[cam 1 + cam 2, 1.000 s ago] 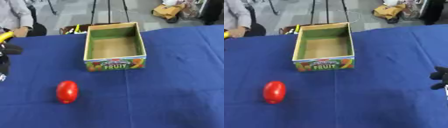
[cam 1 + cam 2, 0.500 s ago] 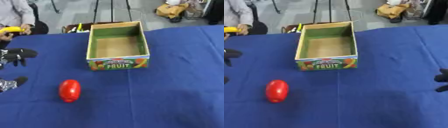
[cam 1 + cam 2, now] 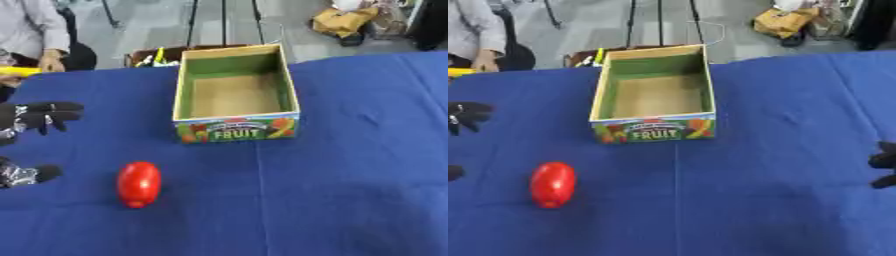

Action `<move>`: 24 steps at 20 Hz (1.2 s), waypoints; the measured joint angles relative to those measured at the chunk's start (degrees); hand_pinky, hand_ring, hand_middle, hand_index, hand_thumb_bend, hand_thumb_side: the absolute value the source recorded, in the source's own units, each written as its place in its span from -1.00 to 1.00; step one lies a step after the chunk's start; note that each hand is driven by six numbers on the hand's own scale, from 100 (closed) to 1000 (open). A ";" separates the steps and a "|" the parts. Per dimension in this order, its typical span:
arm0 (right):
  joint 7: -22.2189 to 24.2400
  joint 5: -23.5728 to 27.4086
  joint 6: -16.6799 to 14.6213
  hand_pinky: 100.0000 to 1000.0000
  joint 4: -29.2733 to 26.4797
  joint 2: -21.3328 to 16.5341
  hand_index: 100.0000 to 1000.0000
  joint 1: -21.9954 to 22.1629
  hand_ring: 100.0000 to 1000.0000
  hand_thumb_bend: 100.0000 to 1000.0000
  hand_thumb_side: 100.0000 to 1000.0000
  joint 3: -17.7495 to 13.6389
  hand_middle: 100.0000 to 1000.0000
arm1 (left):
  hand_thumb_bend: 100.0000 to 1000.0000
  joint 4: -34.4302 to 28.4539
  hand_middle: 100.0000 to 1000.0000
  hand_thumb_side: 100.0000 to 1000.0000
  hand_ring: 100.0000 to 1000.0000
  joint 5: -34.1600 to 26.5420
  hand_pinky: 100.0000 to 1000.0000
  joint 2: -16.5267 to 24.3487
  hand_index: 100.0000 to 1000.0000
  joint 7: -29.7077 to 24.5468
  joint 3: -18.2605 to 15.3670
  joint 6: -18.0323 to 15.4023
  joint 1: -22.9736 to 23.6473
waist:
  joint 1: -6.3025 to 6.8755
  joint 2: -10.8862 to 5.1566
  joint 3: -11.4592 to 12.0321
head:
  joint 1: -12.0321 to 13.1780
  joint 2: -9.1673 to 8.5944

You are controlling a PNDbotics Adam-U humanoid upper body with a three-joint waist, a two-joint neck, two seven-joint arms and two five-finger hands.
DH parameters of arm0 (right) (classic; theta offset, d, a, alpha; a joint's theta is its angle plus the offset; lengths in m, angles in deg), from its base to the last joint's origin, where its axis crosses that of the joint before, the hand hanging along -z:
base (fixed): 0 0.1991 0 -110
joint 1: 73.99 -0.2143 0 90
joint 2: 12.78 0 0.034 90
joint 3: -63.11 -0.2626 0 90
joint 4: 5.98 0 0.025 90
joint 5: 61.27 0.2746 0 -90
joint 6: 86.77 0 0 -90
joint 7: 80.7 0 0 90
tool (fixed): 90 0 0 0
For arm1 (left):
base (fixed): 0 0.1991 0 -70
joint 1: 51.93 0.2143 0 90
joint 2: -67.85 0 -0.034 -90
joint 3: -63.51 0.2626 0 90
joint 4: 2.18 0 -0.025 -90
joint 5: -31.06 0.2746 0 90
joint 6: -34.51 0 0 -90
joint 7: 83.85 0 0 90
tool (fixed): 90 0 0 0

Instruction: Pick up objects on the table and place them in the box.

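The left robot hand [image 3: 39, 116] is black, with thick, rounded fingers [image 3: 61, 106] like padded glove tips, and small pale silver glints along its near side. Below it a separate black rounded tip joins a silver, shiny metallic segment [image 3: 16, 174] at the picture's edge. The right robot hand [image 3: 883, 170] shows only as two dark, blunt, rounded black finger ends at the right edge; no markings, cables or screws can be made out.

Blue-covered surface [image 3: 350, 165], two things on it.
An open-topped fruit box [image 3: 236, 95] sits at the far middle; a red oval object [image 3: 138, 183] lies near-left, well apart from it.
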 measured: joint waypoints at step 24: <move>1.05 -0.29 1.08 -0.12 0.00 0.02 0.53 -0.26 0.26 -0.98 0.90 0.04 0.13 | 0.10 2.08 0.94 0.70 0.41 -5.61 0.15 -6.22 1.00 -12.16 7.26 9.12 -7.48 | 0.94 -0.55 -0.57 | -0.23 0.00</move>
